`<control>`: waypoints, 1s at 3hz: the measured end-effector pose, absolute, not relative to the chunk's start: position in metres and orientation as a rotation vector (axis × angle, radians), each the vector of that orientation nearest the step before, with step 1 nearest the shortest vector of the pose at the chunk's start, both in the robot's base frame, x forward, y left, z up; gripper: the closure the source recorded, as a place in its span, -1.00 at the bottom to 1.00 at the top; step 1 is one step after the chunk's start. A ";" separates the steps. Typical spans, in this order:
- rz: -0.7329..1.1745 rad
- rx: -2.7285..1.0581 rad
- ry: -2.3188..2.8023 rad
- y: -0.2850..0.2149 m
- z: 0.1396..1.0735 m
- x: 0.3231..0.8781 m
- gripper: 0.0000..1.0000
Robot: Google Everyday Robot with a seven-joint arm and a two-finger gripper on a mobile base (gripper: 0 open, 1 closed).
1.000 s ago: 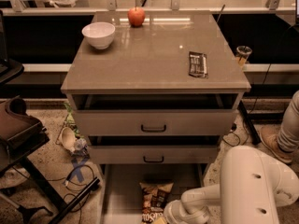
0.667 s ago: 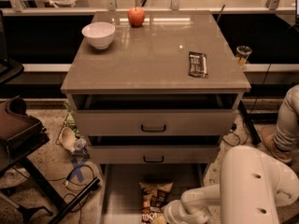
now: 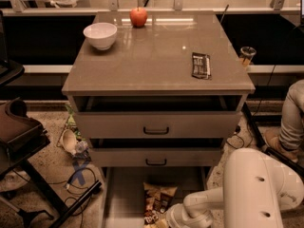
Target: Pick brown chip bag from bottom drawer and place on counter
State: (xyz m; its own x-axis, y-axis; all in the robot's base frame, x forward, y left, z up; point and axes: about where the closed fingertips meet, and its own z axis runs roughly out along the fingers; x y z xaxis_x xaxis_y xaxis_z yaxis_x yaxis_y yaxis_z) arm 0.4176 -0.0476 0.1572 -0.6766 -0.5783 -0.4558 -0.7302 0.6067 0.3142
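- Camera view, bag [image 3: 159, 202]: dark brown snack packet with pale lettering. It lies flat on the floor of the bottom drawer [image 3: 124, 194], right of centre, and its lower end is cut off by the frame edge.
- Handling, judged: light, soft, crinkly film. It is probably slick and crushable, with brittle contents. The best hold is likely a pinch across the puffed body or on a crimped end seam, with modest squeeze.
- Gripper [image 3: 170, 219]: at the bottom edge on a white arm, just beside the bag's lower right. It is closing; whether it is holding anything cannot be told.
- Drawer: long shallow tray with a smooth, plain floor, pulled fully out.
- Counter [image 3: 156, 56]: glossy grey-brown slab, flat and reflective. It carries a bowl [image 3: 100, 35], an apple [image 3: 138, 16] and a black wrapper [image 3: 201, 65].
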 end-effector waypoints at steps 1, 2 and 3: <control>0.700 -1.063 2.528 -0.046 0.157 0.417 1.00; 0.700 -1.063 2.527 -0.046 0.157 0.417 1.00; 0.737 -1.061 2.491 -0.055 0.187 0.421 1.00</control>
